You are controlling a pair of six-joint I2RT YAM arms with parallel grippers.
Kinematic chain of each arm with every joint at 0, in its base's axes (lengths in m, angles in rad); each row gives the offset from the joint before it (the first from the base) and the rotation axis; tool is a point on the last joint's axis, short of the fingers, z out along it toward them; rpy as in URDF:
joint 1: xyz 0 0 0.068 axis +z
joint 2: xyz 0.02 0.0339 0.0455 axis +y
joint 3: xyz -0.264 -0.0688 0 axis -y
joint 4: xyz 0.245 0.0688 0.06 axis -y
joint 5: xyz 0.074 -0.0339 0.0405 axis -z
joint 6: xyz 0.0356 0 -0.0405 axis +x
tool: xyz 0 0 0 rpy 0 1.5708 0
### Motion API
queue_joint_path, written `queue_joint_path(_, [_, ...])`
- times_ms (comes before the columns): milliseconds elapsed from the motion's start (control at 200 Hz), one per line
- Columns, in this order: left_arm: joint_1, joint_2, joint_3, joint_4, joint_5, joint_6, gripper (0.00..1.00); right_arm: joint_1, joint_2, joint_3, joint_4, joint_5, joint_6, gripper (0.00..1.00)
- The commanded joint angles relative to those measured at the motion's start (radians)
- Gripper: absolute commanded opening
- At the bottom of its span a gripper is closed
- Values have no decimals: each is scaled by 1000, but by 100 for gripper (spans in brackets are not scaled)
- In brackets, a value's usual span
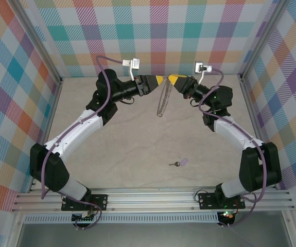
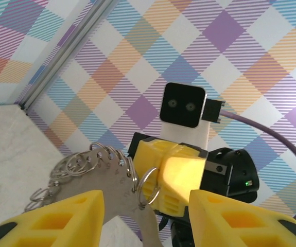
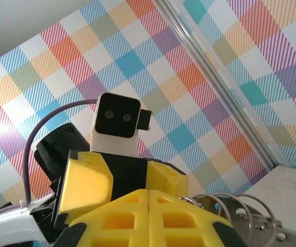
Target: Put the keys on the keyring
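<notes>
Top external: right gripper (image 1: pixel 174 78) clamped on keyring (image 1: pixel 163 101) hanging raised at far centre, left gripper (image 1: pixel 159 80) jaws apart flanking it, key (image 1: pixel 179 163) on table (image 1: pixel 132 139) well apart.

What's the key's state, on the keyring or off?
Off. The key lies on the near side of the table; the keyring hangs at the far side, well apart from it.

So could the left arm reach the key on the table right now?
Probably yes: the key lies alone on bare table, and the left gripper is open, the right gripper pinching the ring.
</notes>
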Motion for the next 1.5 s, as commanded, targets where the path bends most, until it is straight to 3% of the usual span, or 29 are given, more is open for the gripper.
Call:
queue_joint_path(0, [-4,-6,-7,85,25,-34,46,4,16,45,127,13,58,0])
queue_joint_path(945, [-19,69,23,135,63,-69,41,5,45,54,172,1,115,0])
queue_joint_path(1495, [-29,79,37,163,68,-73,28,6,51,48,167,-8,117,0])
